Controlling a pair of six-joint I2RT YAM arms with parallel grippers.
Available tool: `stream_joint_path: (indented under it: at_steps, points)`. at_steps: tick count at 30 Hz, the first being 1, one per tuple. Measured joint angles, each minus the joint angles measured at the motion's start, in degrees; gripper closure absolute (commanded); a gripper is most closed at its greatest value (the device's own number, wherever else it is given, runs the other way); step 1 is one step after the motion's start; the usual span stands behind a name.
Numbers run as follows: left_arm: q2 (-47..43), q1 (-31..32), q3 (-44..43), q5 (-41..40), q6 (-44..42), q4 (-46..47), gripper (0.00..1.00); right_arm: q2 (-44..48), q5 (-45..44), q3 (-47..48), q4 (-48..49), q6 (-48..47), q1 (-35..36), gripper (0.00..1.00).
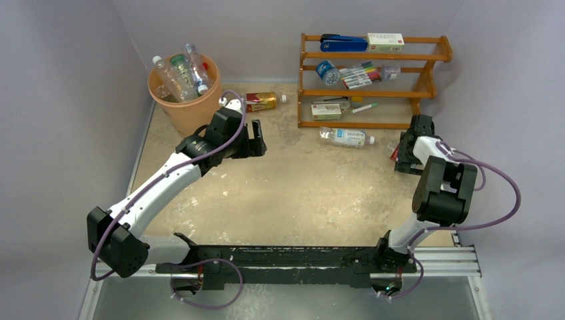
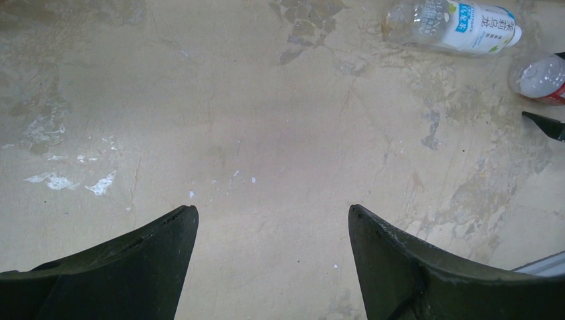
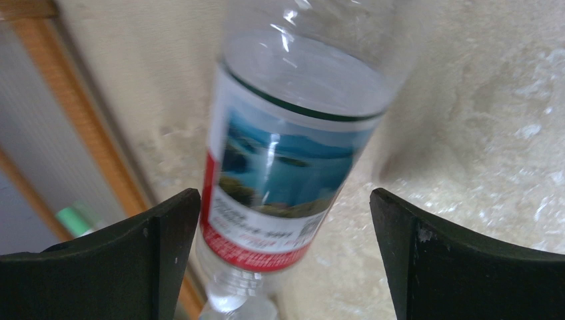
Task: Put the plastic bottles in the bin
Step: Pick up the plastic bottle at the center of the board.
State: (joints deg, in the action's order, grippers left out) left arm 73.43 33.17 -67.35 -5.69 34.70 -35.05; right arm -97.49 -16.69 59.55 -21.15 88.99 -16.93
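Observation:
The peach-orange bin [image 1: 174,111] stands at the back left and holds several clear bottles [image 1: 178,75]. A red-and-gold boxy bottle [image 1: 261,101] lies just right of it. A clear bottle with a white label [image 1: 343,137] [image 2: 460,23] lies in front of the rack. My right gripper [image 1: 401,153] [image 3: 285,193] is open and straddles a clear bottle with a blue-and-red label [image 3: 286,160] [image 2: 541,77], which lies close to the left finger. My left gripper [image 1: 250,143] [image 2: 273,210] is open over bare table near the bin, with nothing in it.
The brown wooden rack [image 1: 373,57] stands at the back right with markers, boxes and a blue-labelled bottle [image 1: 328,72] on its shelves. Its leg [image 3: 73,107] runs close beside my right gripper. Grey walls close in the table on three sides.

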Motion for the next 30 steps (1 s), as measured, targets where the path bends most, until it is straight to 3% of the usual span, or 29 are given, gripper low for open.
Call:
stream_joint_path:
  at_steps: [4, 9, 13, 22, 30]
  points:
    - [0.0, 0.0, 0.0, -0.3, -0.5, -0.5, 0.17, -2.7, 1.1, 2.7, -0.7, -2.2, -1.0, 0.07]
    - [0.0, 0.0, 0.1, -0.5, -1.3, -0.6, 0.17, -5.2, 2.0, 5.1, -1.4, -4.8, -1.5, 0.37]
    - [0.0, 0.0, 0.7, -0.5, -1.3, -0.6, 0.17, -4.3, 2.3, 3.6, -0.4, -6.0, -1.5, 0.5]
    - [-0.6, 0.0, 2.9, -0.4, -1.2, 0.2, 0.17, 4.0, 1.0, -3.7, 0.2, -11.1, 0.5, 0.57]
    - [-2.6, 0.0, 3.6, 2.4, 1.0, 2.1, 0.13, 23.2, -0.2, -13.9, 2.3, -17.6, 9.7, 0.63]
